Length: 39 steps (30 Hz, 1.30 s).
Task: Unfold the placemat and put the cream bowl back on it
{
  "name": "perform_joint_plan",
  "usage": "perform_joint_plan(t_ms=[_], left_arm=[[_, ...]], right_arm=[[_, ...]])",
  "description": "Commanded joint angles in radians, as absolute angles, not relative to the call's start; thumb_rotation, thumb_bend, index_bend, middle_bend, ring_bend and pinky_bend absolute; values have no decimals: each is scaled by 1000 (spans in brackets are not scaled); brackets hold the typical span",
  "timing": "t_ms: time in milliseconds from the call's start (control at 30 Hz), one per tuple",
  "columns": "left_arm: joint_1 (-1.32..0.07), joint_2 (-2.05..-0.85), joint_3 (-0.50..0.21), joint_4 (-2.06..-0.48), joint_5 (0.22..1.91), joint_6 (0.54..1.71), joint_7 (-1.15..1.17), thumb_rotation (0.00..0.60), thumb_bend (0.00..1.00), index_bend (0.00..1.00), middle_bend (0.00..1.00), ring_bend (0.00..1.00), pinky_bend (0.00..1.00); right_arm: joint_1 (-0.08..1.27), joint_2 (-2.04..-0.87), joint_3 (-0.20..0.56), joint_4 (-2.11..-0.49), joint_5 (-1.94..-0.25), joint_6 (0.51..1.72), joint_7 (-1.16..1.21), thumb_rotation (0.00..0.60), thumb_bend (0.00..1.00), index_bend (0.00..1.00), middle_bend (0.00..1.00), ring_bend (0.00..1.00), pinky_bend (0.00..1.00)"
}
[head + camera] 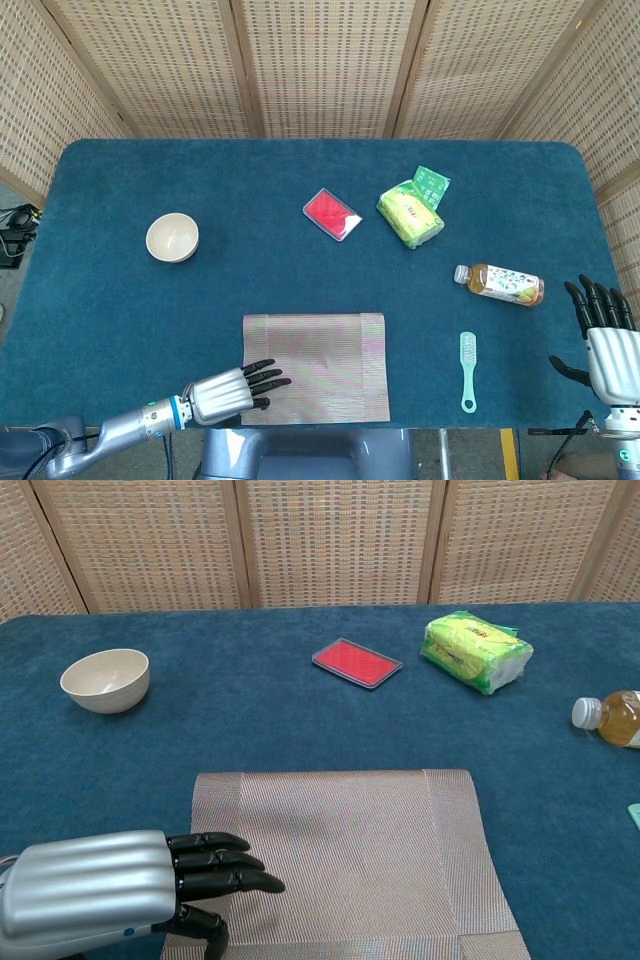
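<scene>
The placemat (315,367) lies flat at the near edge of the table (110,320), woven and thin, looking opened out already. It looks light and floppy, so I'd take it by a corner or an edge, not the middle. The left hand (95,895) sits at its near-left corner, fingers (225,862) straight and close together, reaching over the mat's edge, holding nothing. Whether they press the weave I can't tell.

Out to the far left, well apart from the mat, the cream bowl (172,237) stands upright and empty. It looks rigid, smooth and light, maybe slippery; the rim is the best place to grasp it.

The right hand (604,340) hangs off the table's right edge, fingers spread and empty, near the bottle (500,283).
</scene>
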<state>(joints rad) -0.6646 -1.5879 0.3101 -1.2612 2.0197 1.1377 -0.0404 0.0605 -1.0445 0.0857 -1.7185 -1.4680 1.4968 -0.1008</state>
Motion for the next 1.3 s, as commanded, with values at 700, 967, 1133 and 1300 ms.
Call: perform_joint_plan(t_ms=[700, 967, 1133, 1300], left_arm=[[-687, -1615, 300, -1263, 1993, 1111, -50, 600, 417, 405, 0, 0, 0], [-691, -1629, 291, -1264, 1978, 1102, -48, 600, 446, 470, 0, 0, 0], [-692, -1641, 279, -1260, 1960, 1094, -42, 600, 492, 568, 0, 0, 0], [-692, -1652, 266, -1262, 1946, 1097, -52, 600, 543, 653, 0, 0, 0]], right_arm=[[61, -1042, 85, -1719, -1469, 1496, -98, 600, 0, 0, 0, 0, 0], [60, -1041, 83, -1721, -1473, 1499, -100, 600, 0, 0, 0, 0, 0], [59, -1040, 82, -1722, -1476, 1500, -98, 600, 0, 0, 0, 0, 0], [58, -1039, 82, -1723, -1477, 1503, -94, 600, 0, 0, 0, 0, 0]])
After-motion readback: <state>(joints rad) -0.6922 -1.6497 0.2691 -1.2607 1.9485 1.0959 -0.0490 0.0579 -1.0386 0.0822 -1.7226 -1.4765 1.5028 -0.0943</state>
